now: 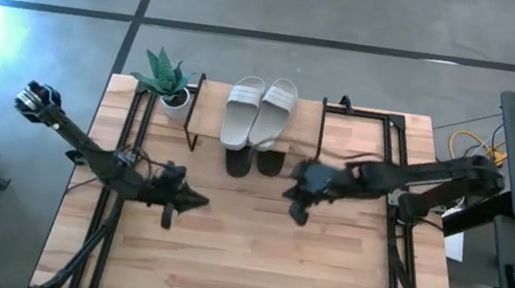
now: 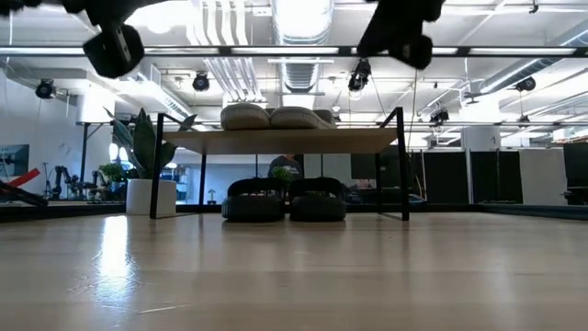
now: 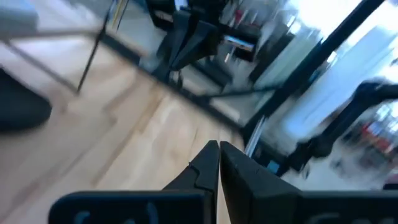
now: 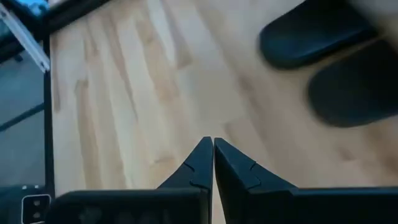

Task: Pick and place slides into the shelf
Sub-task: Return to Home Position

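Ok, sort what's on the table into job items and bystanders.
Job: pale slides on the shelf; black slides under it; left gripper and right gripper, both shut, empty, over the tabletop.
Lying about: potted plant beside the shelf.

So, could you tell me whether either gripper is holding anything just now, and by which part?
Nothing is held. The left gripper and the right gripper are both shut and empty above the table; all four slides sit at the shelf.

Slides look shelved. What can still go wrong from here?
Black slides poke out past the shelf front, close to the shut right claw: a low swing might nudge them. Grey-white slides lie on its top: a bump to the shelf may shift them. Left claw, shut, is farther off.
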